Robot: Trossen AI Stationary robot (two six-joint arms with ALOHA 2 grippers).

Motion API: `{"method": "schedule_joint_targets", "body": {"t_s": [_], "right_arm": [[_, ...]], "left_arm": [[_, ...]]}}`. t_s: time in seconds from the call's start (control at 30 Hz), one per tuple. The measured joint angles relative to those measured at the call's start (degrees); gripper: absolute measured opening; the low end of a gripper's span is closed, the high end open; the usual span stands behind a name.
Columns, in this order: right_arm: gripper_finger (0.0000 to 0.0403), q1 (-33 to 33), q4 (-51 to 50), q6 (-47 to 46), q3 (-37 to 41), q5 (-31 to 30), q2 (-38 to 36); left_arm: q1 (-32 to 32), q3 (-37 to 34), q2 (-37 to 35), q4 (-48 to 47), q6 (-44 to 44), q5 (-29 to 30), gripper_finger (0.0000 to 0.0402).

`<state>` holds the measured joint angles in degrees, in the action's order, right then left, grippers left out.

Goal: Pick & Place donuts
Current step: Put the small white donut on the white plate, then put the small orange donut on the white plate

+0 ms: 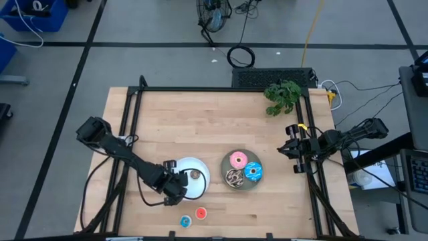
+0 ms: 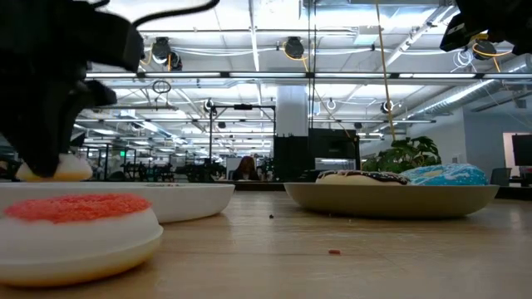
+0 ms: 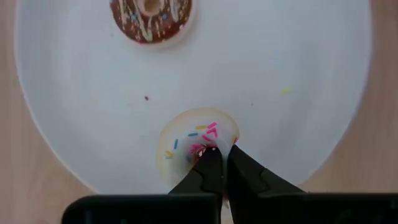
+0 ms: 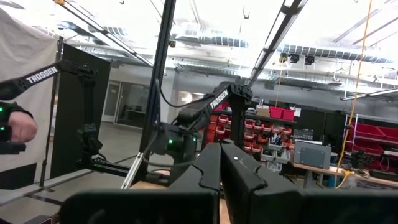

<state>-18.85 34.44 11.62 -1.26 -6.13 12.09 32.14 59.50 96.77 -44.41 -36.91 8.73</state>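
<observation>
My left gripper (image 1: 175, 181) is over the near left part of the white plate (image 1: 200, 191) and is shut on a white mini donut with sprinkles (image 3: 186, 140). A brown mini donut (image 3: 151, 17) lies flat on the same plate. The pink (image 1: 237, 159), blue (image 1: 253, 171) and chocolate (image 1: 234, 177) donuts lie on the grey plate (image 1: 242, 187). A blue mini donut (image 1: 185, 221) and a red mini donut (image 1: 200, 213) lie on the table near the front edge. My right gripper (image 1: 291, 148) is shut and empty at the table's right edge. My left gripper has the white mini donut at the near side of its ring, by the hole (image 3: 200, 149), between its closed fingertips (image 3: 208, 168). The fingers come from above, slanting down. They cover the place of contact. The donut (image 2: 54, 169) sits low at the plate; whether it rests on it, I cannot tell.
A green plant sprig (image 1: 282, 97) lies at the table's far right corner. A black frame rail (image 1: 127, 127) runs along the table's edges. Bare wood (image 1: 194, 127) spreads across the far half of the table.
</observation>
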Motion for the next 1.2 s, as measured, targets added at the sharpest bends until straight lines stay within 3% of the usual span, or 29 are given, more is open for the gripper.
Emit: {"method": "schedule_joint_targets", "body": {"t_s": [0.13,0.33,0.6,0.87,1.03,1.2], "right_arm": [[0.0,0.02,0.0,0.0,0.02,0.02,-0.01],[0.0,0.01,0.02,0.0,0.01,0.01,-0.01],[0.0,0.01,0.0,0.02,0.01,0.02,-0.01],[0.0,0.01,0.02,0.22,0.01,0.0,-0.01],[0.0,0.0,0.0,0.22,0.02,0.0,-0.01],[0.0,0.0,-0.02,0.24,0.01,0.01,-0.01]], "left_arm": [[-0.44,-2.57,0.0,3.43,-0.72,-0.19,0.0014],[-1.41,-3.77,0.0,5.79,0.28,-4.84,0.0067],[-2.15,-3.85,0.0,6.54,0.74,-4.81,0.018],[-3.62,1.88,-0.08,3.57,4.69,-5.1,0.0284],[-3.63,4.5,-0.02,-1.42,6.52,-4.06,0.03],[-3.58,8.61,-0.02,-7.65,6.66,-3.0,0.0284]]}}
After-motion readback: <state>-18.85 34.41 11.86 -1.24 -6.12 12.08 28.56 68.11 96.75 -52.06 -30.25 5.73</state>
